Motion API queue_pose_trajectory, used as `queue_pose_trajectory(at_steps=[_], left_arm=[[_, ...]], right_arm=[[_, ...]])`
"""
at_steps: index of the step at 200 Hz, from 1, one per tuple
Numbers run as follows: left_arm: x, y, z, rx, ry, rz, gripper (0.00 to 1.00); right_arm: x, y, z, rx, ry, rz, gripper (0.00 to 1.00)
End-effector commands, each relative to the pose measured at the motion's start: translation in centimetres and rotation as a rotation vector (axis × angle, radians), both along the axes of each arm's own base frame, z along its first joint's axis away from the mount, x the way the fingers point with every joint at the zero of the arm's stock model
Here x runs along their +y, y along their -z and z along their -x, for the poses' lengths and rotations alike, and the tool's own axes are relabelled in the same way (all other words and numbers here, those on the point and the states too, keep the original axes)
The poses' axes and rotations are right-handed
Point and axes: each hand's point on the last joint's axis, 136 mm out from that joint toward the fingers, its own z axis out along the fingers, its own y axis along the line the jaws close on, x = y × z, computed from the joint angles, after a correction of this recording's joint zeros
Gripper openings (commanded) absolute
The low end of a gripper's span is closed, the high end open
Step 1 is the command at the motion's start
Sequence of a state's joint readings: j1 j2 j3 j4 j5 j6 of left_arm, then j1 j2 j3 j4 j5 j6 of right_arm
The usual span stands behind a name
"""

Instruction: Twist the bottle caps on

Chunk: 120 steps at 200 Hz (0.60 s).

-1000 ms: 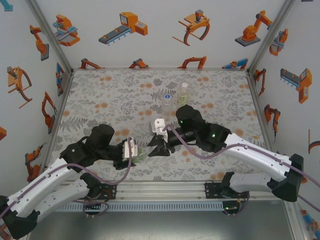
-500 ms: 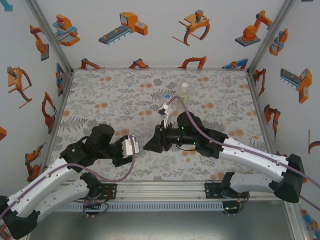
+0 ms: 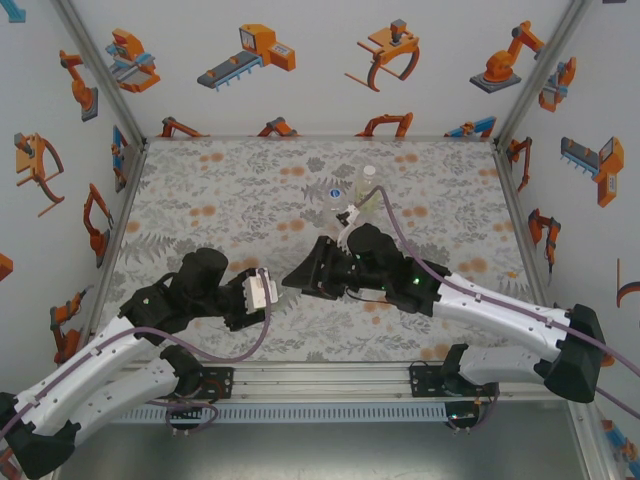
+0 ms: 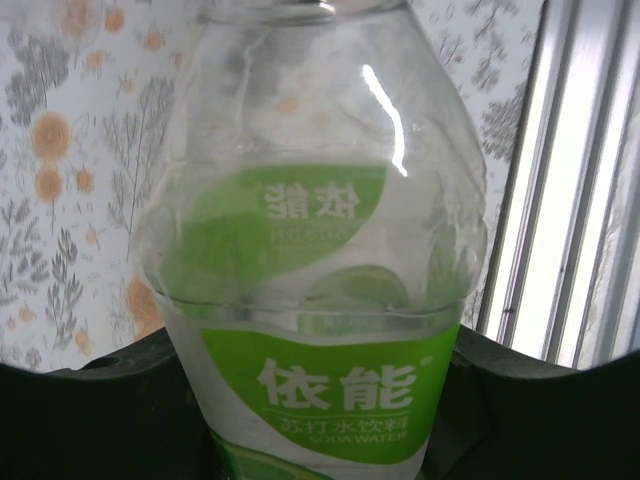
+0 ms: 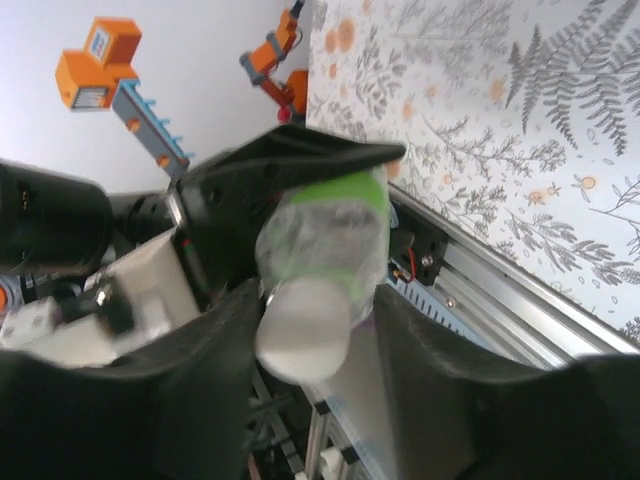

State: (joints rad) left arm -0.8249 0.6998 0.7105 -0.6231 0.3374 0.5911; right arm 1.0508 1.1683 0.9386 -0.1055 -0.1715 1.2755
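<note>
Smooth, waisted clear-plastic bottle (image 4: 320,250) with a green label sits clamped in the left gripper (image 3: 272,298). Round white cap (image 5: 303,340) on it — right gripper (image 3: 300,280) fingers flank it, contact unclear. Ribbed metal rail (image 4: 560,180) beside the bottle — broad table (image 3: 220,190) beyond.

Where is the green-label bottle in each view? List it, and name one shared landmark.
Left wrist: green-label bottle, centre, label facing camera.
Right wrist: centre, capped end nearest.
Top external: hidden between left pincer and right pincer, left of centre.
Shared landmark: aluminium rail.

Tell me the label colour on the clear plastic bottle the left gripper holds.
Bright green label with white lettering on the bottle; clearest in left wrist view.
</note>
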Motion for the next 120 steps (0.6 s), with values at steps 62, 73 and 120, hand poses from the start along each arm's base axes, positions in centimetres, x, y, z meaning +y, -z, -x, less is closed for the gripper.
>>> queue_pose_trajectory(at_steps=[62, 73, 120], left_arm=[[-1.7, -3.0, 1.0, -0.049, 0.101, 0.122, 0.00], [-1.7, -3.0, 1.0, -0.048, 0.102, 0.123, 0.00], [-1.8, -2.9, 1.2, -0.037, 0.114, 0.121, 0.00]], right_arm=[[-3.5, -8.9, -0.6, -0.609, -0.104, 0.045, 0.74], [-3.7, -9.7, -0.2, -0.726, -0.147, 0.065, 0.71], [-2.5, -10.6, 4.4, -1.247, -0.557, 0.096, 0.62]])
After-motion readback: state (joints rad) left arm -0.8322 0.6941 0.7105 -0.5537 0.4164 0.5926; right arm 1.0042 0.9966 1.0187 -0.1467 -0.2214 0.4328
